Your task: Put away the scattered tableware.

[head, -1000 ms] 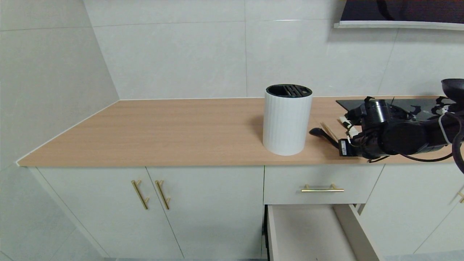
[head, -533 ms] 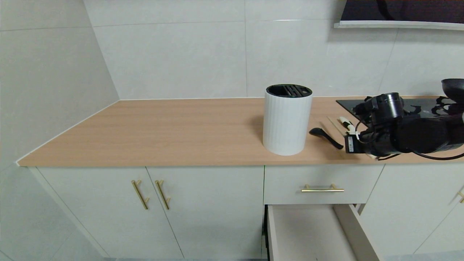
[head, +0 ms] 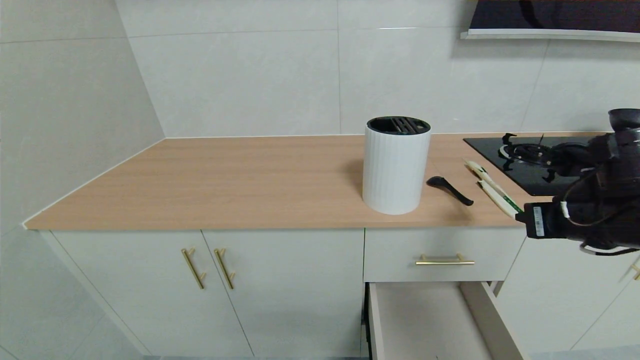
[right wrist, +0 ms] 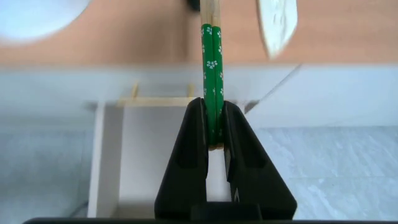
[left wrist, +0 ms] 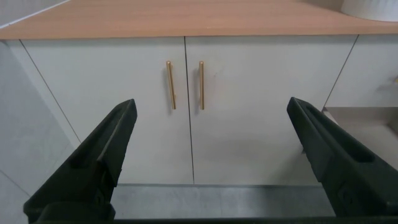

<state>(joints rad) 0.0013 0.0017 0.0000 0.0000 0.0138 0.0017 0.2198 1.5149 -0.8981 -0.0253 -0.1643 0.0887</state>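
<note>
My right gripper is shut on the green ends of a pair of chopsticks, just off the counter's front edge, right of the white utensil holder. In the right wrist view the fingers clamp the chopsticks, which point out over the counter. A black spoon lies between the holder and the chopsticks. A pale knife lies beyond them, and its blade is beside the chopsticks. My left gripper is open and empty, low in front of the cabinet doors.
An open drawer stands out below the counter, under the right gripper, with a shut drawer and its gold handle above it. A black gas hob sits at the counter's right end. The wooden counter is bare left of the holder.
My right arm has drawn back to the right and toward the counter's front edge, taking the chopsticks with it. The black spoon and the pale knife now lie uncovered.
</note>
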